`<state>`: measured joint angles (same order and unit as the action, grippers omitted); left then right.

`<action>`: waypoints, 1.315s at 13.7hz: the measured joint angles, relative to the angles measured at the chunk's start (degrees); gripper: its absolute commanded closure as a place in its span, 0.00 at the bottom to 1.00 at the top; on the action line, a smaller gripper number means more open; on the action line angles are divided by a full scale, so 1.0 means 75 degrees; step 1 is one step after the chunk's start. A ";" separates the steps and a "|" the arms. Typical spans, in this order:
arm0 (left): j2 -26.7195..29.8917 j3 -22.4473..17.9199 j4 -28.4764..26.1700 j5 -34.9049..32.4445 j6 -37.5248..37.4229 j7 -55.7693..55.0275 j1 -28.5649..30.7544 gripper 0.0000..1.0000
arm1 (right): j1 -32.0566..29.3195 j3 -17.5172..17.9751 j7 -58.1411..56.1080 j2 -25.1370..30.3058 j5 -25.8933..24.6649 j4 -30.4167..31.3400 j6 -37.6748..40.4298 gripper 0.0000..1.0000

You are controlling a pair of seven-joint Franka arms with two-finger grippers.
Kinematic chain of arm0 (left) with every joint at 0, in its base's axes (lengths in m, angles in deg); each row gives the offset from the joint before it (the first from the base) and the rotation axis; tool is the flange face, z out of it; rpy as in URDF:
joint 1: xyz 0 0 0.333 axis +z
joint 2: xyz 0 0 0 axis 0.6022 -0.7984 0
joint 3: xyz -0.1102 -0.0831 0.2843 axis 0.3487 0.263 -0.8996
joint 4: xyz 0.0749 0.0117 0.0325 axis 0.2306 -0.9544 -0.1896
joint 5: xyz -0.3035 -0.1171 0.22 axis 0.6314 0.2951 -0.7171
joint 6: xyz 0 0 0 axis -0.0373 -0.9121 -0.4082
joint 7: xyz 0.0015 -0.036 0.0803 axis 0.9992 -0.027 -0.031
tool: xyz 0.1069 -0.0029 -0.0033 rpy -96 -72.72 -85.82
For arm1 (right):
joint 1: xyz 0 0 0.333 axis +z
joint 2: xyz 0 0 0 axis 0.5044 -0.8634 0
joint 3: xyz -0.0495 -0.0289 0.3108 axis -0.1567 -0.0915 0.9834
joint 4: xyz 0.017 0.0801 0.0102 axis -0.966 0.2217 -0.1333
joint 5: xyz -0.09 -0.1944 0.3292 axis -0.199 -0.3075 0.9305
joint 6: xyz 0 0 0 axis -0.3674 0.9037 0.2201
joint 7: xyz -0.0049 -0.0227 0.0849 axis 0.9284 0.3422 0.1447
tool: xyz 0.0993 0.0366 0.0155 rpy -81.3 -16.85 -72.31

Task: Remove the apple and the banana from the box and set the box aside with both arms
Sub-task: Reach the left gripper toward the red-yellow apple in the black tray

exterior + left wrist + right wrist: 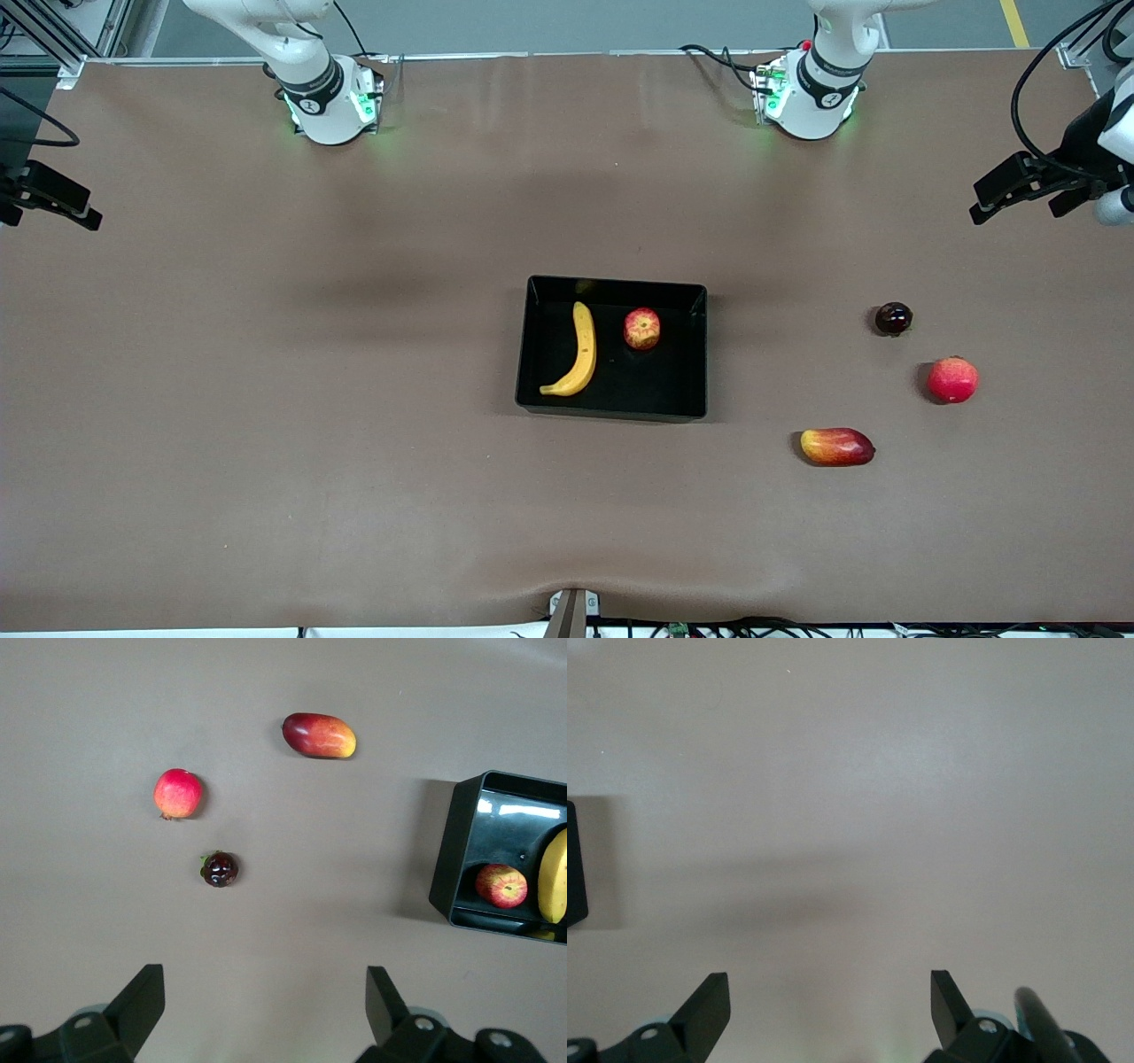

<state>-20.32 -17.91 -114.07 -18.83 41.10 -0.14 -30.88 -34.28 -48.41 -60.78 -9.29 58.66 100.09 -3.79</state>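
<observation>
The black box [611,408] stands at the middle of the table. The yellow banana [578,353] and the small red-yellow apple [641,329] lie inside it, side by side and apart. The box [454,850], apple [501,885] and banana [554,877] also show in the left wrist view. My left gripper [1014,211] is open and empty, up over the left arm's end of the table; in its own view [266,992] only bare table lies between the fingers. My right gripper [49,217] is open and empty over the right arm's end [830,992]. A corner of the box [574,864] shows in the right wrist view.
Three fruits lie on the table toward the left arm's end of the box: an oblong red-yellow mango [837,447], a solid red round fruit [952,379] and a small dark fruit [893,318]. They also show in the left wrist view: mango [319,735], red fruit [178,793], dark fruit [219,869].
</observation>
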 measured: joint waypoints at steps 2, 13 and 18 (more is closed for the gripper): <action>-0.0014 0.0000 0.0000 0.0000 -0.0006 -0.0008 0.0000 0.00 | 0.0000 0.0000 0.0000 0.0000 0.0000 0.0000 0.0000 0.00; -0.1951 0.1653 -0.0058 0.0000 0.1237 -0.1263 -0.0364 0.00 | -0.0003 -0.0020 0.0000 -0.0005 0.0000 0.0003 -0.0013 0.00; -0.3286 0.1898 -0.0067 -0.0410 0.2850 -0.3267 -0.1512 0.00 | -0.0003 -0.0018 -0.0001 -0.0007 0.0000 -0.0004 -0.0092 0.00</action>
<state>-44.97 -3.68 -114.57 -21.90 62.47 -24.64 -42.22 -34.30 -48.55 -60.79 -9.34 58.66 100.06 -4.48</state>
